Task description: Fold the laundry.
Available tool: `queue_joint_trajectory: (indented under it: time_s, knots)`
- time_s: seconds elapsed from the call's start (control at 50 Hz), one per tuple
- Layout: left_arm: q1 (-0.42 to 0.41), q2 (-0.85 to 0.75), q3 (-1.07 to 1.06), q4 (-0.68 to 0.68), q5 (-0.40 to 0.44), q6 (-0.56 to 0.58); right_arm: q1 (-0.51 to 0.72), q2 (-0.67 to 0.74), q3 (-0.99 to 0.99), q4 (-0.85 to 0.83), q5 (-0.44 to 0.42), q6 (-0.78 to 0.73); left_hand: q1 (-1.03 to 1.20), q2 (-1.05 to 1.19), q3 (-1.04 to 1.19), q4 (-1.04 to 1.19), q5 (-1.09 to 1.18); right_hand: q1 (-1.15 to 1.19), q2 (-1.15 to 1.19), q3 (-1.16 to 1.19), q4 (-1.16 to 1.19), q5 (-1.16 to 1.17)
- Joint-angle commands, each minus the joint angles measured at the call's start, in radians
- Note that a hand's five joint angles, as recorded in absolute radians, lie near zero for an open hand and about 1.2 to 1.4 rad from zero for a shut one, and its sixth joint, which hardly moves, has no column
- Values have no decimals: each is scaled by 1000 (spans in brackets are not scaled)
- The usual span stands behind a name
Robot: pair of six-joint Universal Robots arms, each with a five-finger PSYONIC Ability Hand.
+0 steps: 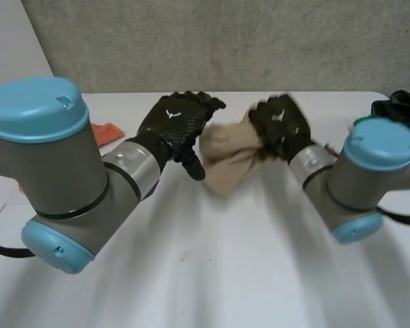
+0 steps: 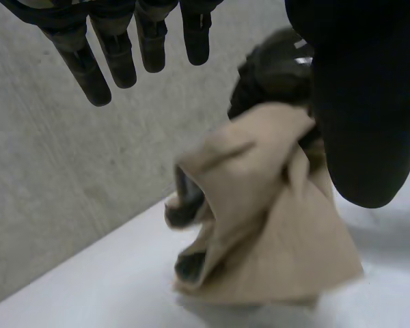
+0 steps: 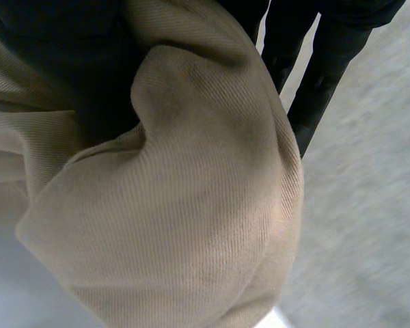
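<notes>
A beige cloth (image 1: 225, 158) hangs bunched above the white table (image 1: 212, 273), between the two hands. My right hand (image 1: 281, 124) is shut on the cloth's upper edge, its fingers curled into the fabric. In the right wrist view the ribbed cloth (image 3: 191, 225) drapes over the palm, with dark fingers (image 3: 321, 61) beside it. My left hand (image 1: 174, 124) stands open just left of the cloth, apart from it. The left wrist view has its straight fingers (image 2: 123, 48) and thumb (image 2: 369, 102) spread above the crumpled cloth (image 2: 260, 225), and the right hand (image 2: 273, 68) grips the cloth's top behind it.
An orange item (image 1: 106, 131) lies at the table's far left, behind my left arm. A black bundle (image 1: 400, 106) sits at the far right edge near my right arm. A grey wall (image 1: 225, 41) rises behind the table's far edge.
</notes>
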Motion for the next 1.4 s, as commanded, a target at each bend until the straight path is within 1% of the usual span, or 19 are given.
queue_joint_trajectory:
  time_s: [0.02, 0.18, 0.2, 0.24, 0.26, 0.34, 0.46, 0.6, 0.78, 0.94, 0.96, 0.98, 1.04, 1.08, 1.1, 1.12, 1.18, 1.28, 1.4]
  knots:
    - [-4, 39, 13, 18, 0, -28, -119, -54, -115, -79, -65, 31, -13, -27, -33, -23, -44, 362, 247, 265, 213, 298]
    - [-10, 81, 3, 24, 2, -49, -403, -80, -307, -169, -100, 326, -10, -24, -30, -20, -41, 362, 247, 265, 213, 298]
    - [-13, 82, 2, 24, 2, -49, -467, -71, -339, -173, -117, 402, -10, -24, -30, -20, -41, 362, 247, 265, 213, 298]
    - [-25, 84, 2, 26, 3, -49, -529, -57, -374, -181, -145, 475, -10, -24, -30, -20, -41, 362, 247, 265, 213, 298]
    - [-28, 85, 3, 26, 5, -49, -582, -26, -406, -191, -183, 540, -10, -24, -30, -20, -41, 362, 247, 265, 213, 298]
    - [-50, 87, 11, 28, 28, -49, -685, 59, -478, -225, -267, 659, -16, -30, -36, -26, -47, 362, 247, 265, 213, 298]
    - [-70, 101, 11, 29, 103, -49, -813, 205, -552, -250, -361, 778, -17, -31, -37, -27, -48, 362, 247, 265, 213, 298]
    - [-87, 116, -1, 61, 170, -49, -891, 349, -551, -297, -485, 828, -17, -31, -37, -27, -48, 362, 247, 265, 213, 298]
    - [-100, 121, -17, 71, 245, -49, -926, 436, -453, -399, -625, 819, -17, -31, -37, -27, -48, 362, 247, 265, 213, 298]
    - [-102, 112, -21, 71, 276, -48, -926, 406, -373, -437, -637, 782, -17, -31, -37, -27, -48, 362, 247, 265, 213, 298]
    - [-102, 112, -21, 71, 275, -49, -926, 400, -367, -436, -637, 776, -17, -31, -37, -27, -48, 299, 184, 202, 150, 235]
    - [-102, 113, -23, 72, 275, -49, -926, 387, -356, -432, -637, 759, -17, -31, -37, -27, -48, -62, -177, -159, -211, -126]
    - [-103, 115, -26, 72, 275, -51, -926, 365, -341, -417, -636, 730, -17, -31, -37, -27, -48, -277, -391, -374, -426, -341]
    - [-105, 115, -26, 72, 275, -51, -928, 336, -328, -371, -631, 685, -17, -31, -37, -27, -48, -590, -704, -687, -739, -654]
    - [-105, 116, -26, 72, 275, -51, -930, 328, -327, -356, -628, 673, -17, -31, -37, -27, -48, -670, -784, -767, -819, -734]
    - [-105, 116, -26, 72, 275, -52, -934, 308, -318, -313, -616, 636, -17, -31, -37, -27, -48, -860, -974, -957, -1009, -924]
    - [-114, 119, -24, 72, 275, -51, -946, 268, -289, -247, -590, 550, -17, -31, -37, -27, -48, -860, -974, -957, -1009, -924]
    - [-125, 122, -24, 72, 275, -51, -988, 128, -183, -112, -533, 314, -17, -31, -37, -27, -48, -860, -974, -957, -1009, -924]
    - [-126, 138, -21, 72, 276, -52, -1069, 52, -111, -12, -513, 128, -17, -31, -37, -27, -48, -860, -974, -957, -1009, -924]
